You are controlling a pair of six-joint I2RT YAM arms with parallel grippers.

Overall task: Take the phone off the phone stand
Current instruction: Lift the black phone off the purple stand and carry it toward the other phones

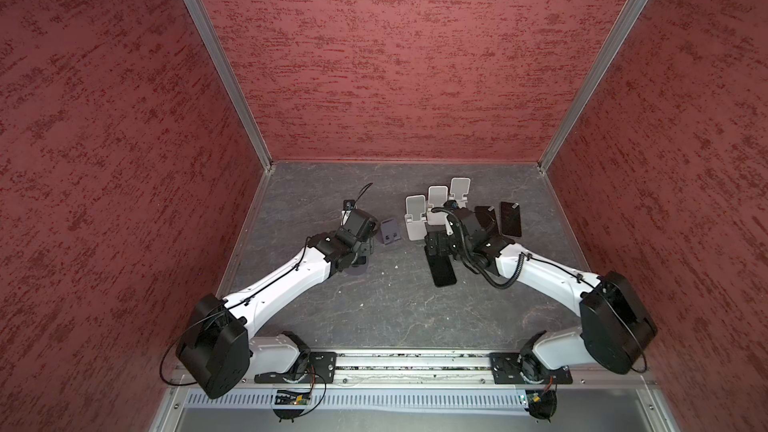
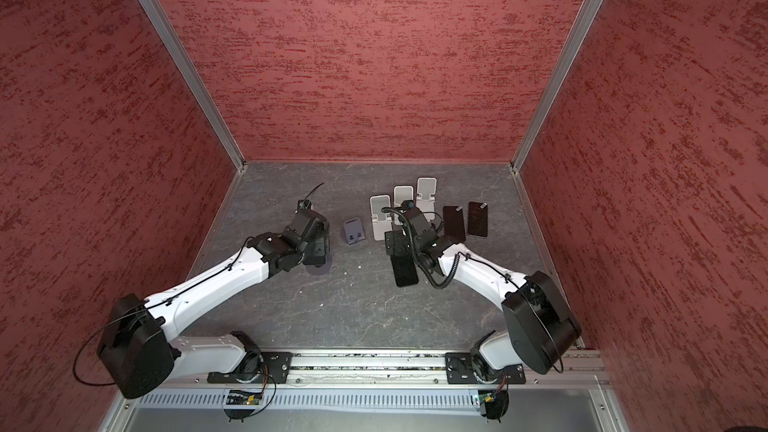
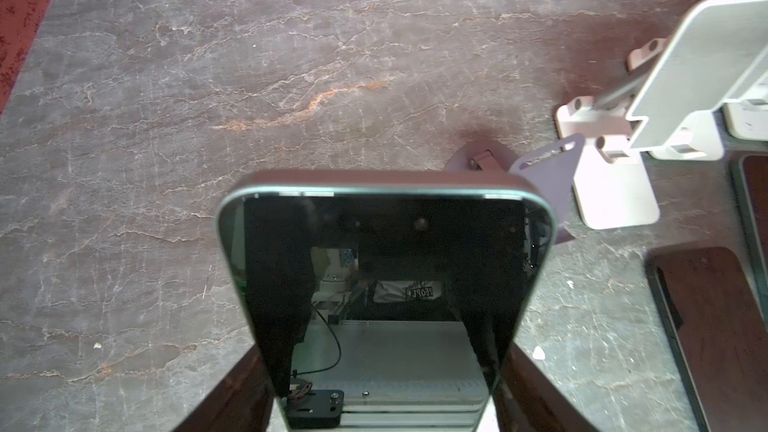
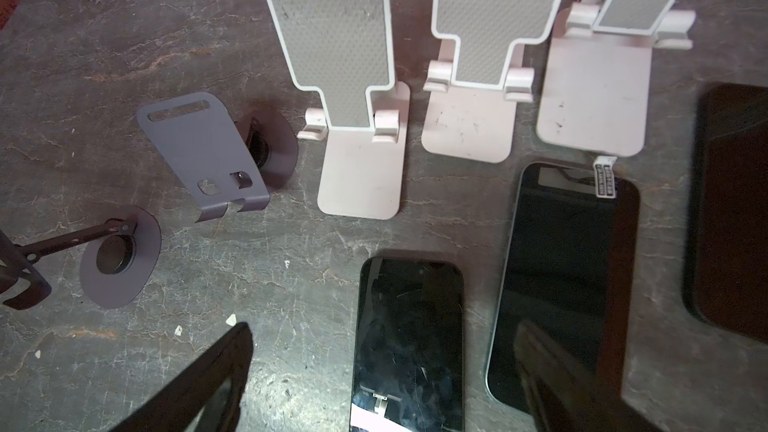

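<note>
Overhead, the left tool (image 3: 384,367) grips the phone (image 3: 386,243) by its edges above the dark, round-based stand (image 4: 120,259) at the left of the counter (image 1: 374,309). Whether phone and stand still touch cannot be told. The right tool (image 4: 382,338) hangs wide open over flat phones (image 4: 565,284).

Phone: black glossy slab phone w/ pale rim (image 3: 382,284), tilted upright, pinched in my left gripper (image 3: 384,349).
Stand: dark purple metal stand w/ round base (image 4: 137,243), on table below my grip.

Five phones (image 4: 409,338) (image 4: 569,276) (image 4: 731,209) (image 3: 382,284); three white stands (image 4: 345,56) (image 4: 486,27) (image 4: 594,97); two grey stands (image 4: 203,151) (image 4: 120,259).
</note>
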